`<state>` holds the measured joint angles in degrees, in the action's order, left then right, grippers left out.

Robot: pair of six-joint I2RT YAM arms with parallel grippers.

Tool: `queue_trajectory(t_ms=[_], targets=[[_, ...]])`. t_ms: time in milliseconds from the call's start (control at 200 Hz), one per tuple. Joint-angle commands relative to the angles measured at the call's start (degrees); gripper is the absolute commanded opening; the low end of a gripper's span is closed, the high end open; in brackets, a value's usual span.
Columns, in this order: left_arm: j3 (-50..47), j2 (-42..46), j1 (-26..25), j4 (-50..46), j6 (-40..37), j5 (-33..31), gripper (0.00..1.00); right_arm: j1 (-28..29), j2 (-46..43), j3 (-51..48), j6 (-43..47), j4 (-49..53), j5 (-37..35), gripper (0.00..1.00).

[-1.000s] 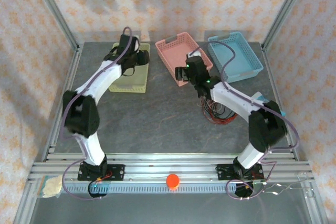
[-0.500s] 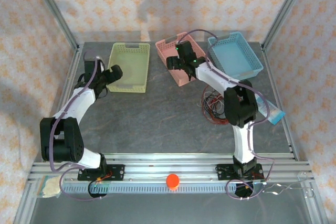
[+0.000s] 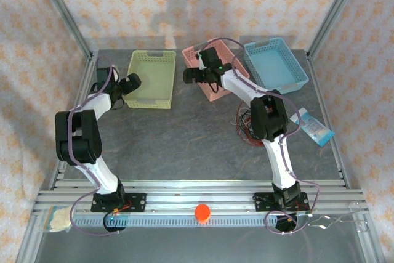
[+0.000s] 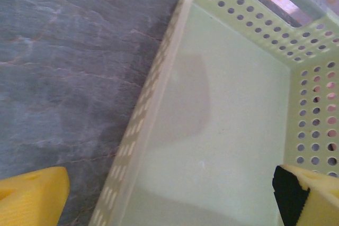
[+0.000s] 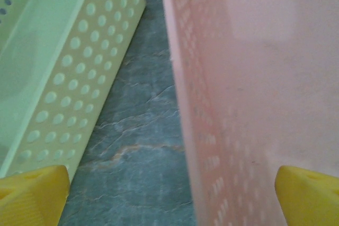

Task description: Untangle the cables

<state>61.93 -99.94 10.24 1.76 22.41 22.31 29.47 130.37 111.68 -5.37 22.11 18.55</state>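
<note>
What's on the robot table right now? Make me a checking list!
Surface: grey marbled table.
Job's things: red and black cable tangle on the table's right side, unheld.
Clutter: green basket, pink basket, blue basket, packet, orange ball.
Grippers: left gripper open over the green basket's edge; right gripper open over the pink basket's edge.
Cables: purple arm leads, looping loose.
Surroundings: patterned walls, metal frame.

1. You had the left gripper (image 4: 169,197) spread wide, with a yellow fingertip (image 4: 32,194) in each lower corner.
2. Its jaws straddled the long perforated wall of the pale green basket (image 4: 153,93).
3. One fingertip hung over the grey marbled table (image 4: 69,51), the other over the basket's floor.
</note>
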Motion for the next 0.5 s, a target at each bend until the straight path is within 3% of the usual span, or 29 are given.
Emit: queue_trajectory(t_ms=[0,345,406,491], targets=[[3.7,-0.9,0.2,2.9,-1.7,4.8,0.99,0.4,0.6,1.4,-1.9,0.3,7.4,1.00],[6.4,-5.0,-0.7,2.9,-2.9,12.9,0.99,2.8,-1.2,0.1,-0.4,-3.9,23.2,1.00],[6.5,-5.3,-0.9,2.6,-3.2,13.3,0.99,2.8,-2.7,-1.3,0.2,-4.9,22.4,1.00],[6.5,-5.3,-1.1,2.6,-3.2,13.8,0.99,2.5,-5.8,-3.6,1.4,-5.7,14.4,1.00]])
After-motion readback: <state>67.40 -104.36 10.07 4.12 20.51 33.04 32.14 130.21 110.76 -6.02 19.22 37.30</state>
